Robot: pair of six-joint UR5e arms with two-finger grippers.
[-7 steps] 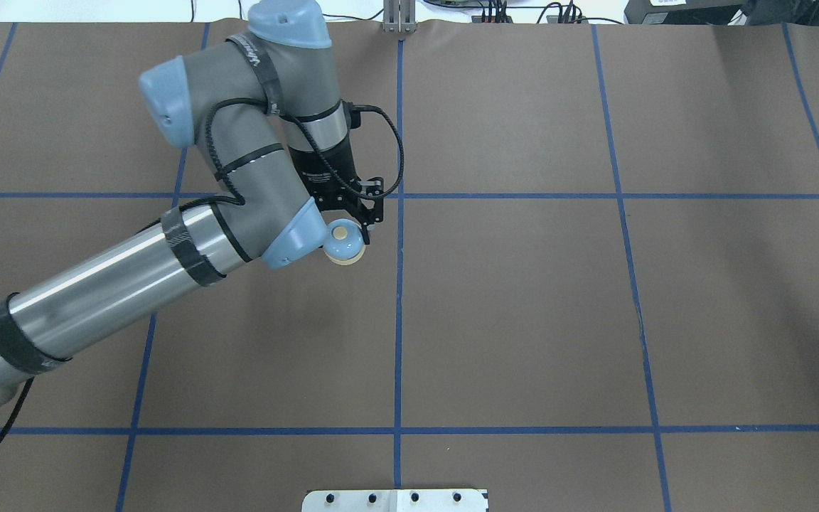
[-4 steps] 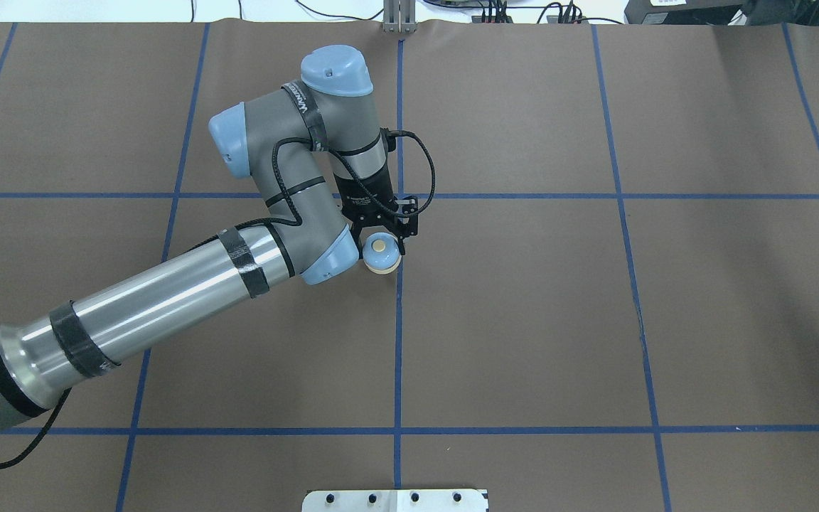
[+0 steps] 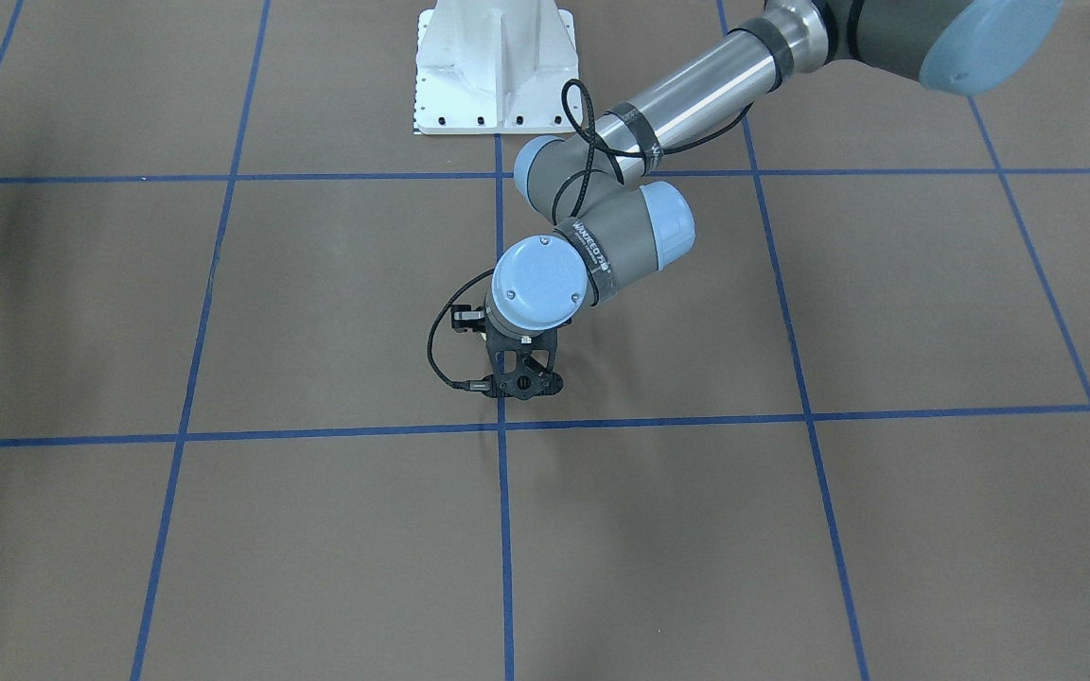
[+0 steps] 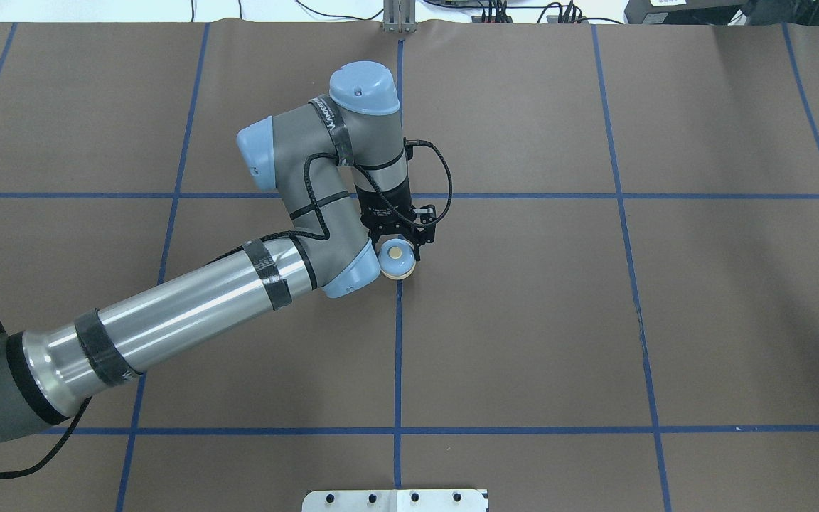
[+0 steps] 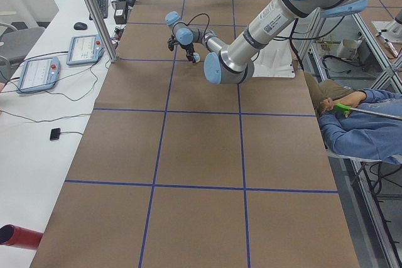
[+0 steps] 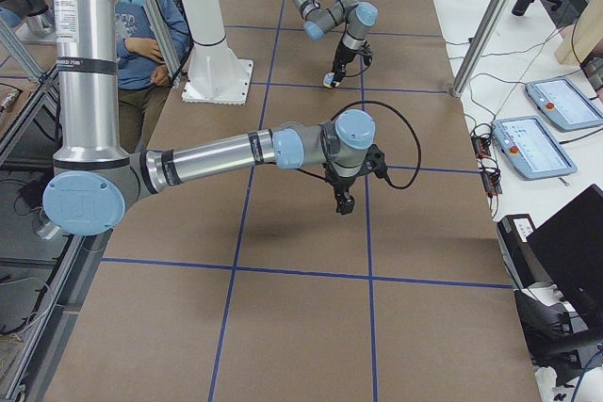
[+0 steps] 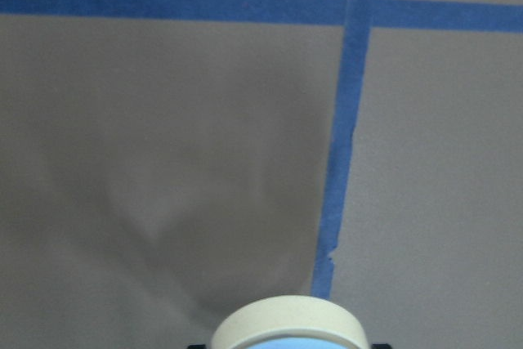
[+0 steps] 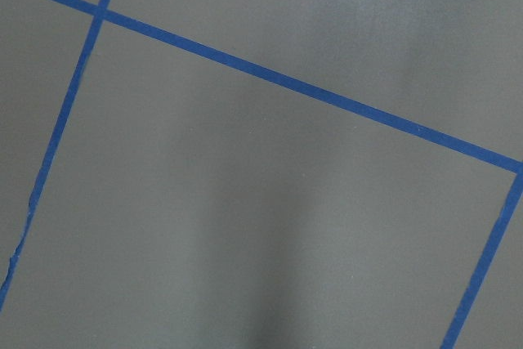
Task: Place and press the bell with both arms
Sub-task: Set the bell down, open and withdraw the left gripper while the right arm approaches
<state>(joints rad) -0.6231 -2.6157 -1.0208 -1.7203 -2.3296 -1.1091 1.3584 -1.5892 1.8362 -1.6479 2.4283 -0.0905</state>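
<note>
The light-blue bell (image 4: 397,266) with its cream button on top sits between the fingers of my left gripper (image 4: 398,247), which is shut on it right beside the centre tape line, low over the table. I cannot tell whether its base touches the table. The left wrist view shows only the bell's cream base rim (image 7: 288,324) and part of its light-blue dome at the bottom edge. In the front view the left gripper (image 3: 518,383) hides the bell. My right gripper (image 6: 344,204) hangs over the table's right end, empty, and I cannot tell whether it is open or shut.
Blue tape lines (image 4: 398,355) divide the brown table into squares. The white pedestal base (image 3: 493,66) stands at the robot's side. A seated person in blue (image 5: 364,131) is beside the table. Teach pendants (image 6: 551,143) lie on a side bench.
My left arm has carried the bell to the right, from left of the centre tape line to right at the line. The grip on the bell has not changed.
</note>
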